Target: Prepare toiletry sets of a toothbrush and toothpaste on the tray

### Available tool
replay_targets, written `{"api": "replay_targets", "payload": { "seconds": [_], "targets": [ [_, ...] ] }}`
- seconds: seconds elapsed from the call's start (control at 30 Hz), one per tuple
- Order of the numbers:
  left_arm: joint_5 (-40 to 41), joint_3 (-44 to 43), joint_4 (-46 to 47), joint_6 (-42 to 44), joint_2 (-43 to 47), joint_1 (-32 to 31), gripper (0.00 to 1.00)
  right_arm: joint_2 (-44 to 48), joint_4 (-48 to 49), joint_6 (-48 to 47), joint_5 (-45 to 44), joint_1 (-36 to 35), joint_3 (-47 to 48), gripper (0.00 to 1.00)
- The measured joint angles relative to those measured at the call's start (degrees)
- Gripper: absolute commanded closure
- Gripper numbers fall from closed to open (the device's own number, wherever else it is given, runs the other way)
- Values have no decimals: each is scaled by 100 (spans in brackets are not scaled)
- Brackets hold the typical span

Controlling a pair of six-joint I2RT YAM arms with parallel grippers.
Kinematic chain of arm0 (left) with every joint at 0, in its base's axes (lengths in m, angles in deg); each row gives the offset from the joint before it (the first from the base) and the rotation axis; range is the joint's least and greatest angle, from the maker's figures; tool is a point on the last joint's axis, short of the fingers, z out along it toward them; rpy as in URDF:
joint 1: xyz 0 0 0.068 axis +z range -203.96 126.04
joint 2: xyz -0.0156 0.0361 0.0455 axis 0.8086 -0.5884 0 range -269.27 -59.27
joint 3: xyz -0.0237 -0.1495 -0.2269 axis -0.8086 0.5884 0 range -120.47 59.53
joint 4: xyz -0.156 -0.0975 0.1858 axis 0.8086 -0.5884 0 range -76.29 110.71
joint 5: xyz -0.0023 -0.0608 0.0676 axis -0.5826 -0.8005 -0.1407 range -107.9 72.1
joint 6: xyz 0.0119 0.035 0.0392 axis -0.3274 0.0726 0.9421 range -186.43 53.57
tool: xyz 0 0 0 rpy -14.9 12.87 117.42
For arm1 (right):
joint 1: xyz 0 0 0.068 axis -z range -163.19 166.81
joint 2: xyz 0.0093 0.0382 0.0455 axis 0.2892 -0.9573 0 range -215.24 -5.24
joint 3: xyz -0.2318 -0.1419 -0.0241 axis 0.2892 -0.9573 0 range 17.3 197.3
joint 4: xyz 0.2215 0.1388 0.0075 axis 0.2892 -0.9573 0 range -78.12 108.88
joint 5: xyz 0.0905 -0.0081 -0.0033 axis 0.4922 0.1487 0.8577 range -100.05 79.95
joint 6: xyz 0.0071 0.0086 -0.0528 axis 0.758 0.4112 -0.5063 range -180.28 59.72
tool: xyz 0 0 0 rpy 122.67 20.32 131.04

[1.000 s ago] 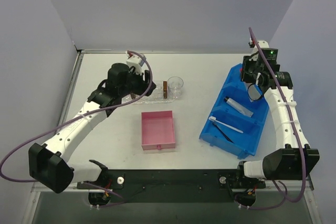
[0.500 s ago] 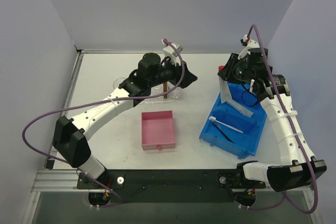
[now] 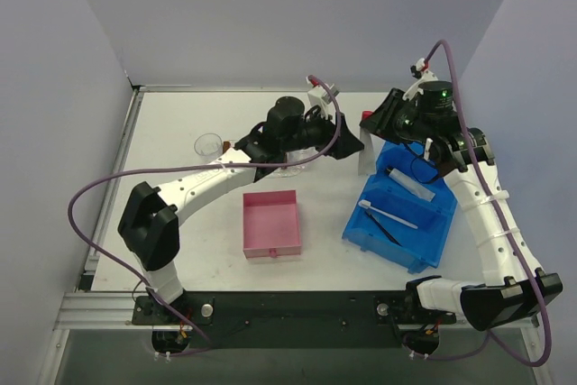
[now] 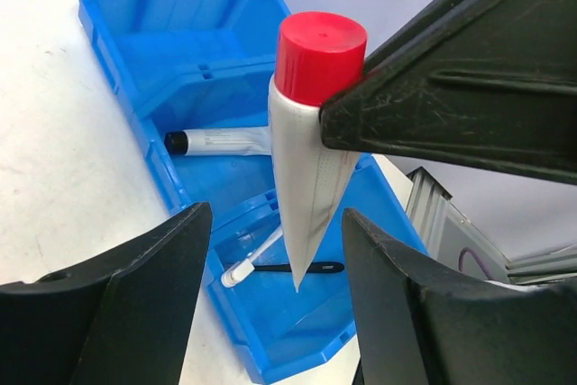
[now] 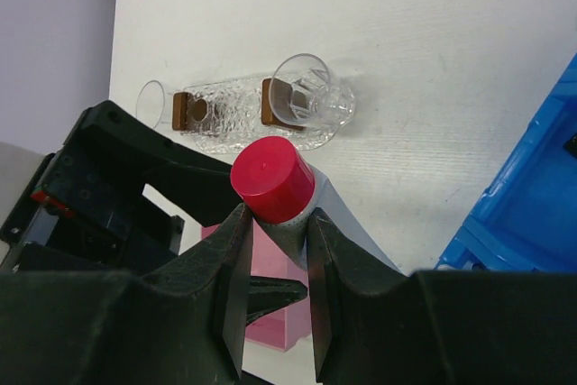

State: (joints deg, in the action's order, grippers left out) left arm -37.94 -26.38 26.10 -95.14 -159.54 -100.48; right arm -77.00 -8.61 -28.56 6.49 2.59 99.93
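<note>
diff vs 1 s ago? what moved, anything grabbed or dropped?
Right hand, shut on a toothpaste tube throughout, carried it left from over the bin's far end to just past its left edge. Left hand swung right from the tray up to that tube, open, not gripping. Nothing let go. Bin, pink box, toothbrush and other tube stayed put.

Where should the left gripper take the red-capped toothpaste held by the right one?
Grip the toothpaste on its flat lower body, below the right gripper, which pinches just under the red cap. Come level from the tray side: it hangs cap-up, tapered half free.
</note>
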Motion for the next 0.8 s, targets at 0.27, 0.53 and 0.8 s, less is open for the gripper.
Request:
{"api": "replay_targets", "payload": {
  "seconds": [0.27, 0.53, 0.8],
  "targets": [
    [-315, -63, 216, -417, -197, 7, 30, -2, 107, 131, 50, -170, 22, 100],
    [-664, -378, 229, -603, -529, 7, 69, -59, 201, 142, 87, -275, 101, 100],
    [-791, -411, 221, -682, -562, 39, 89, -90, 232, 111, 96, -271, 149, 56]
  ]
}}
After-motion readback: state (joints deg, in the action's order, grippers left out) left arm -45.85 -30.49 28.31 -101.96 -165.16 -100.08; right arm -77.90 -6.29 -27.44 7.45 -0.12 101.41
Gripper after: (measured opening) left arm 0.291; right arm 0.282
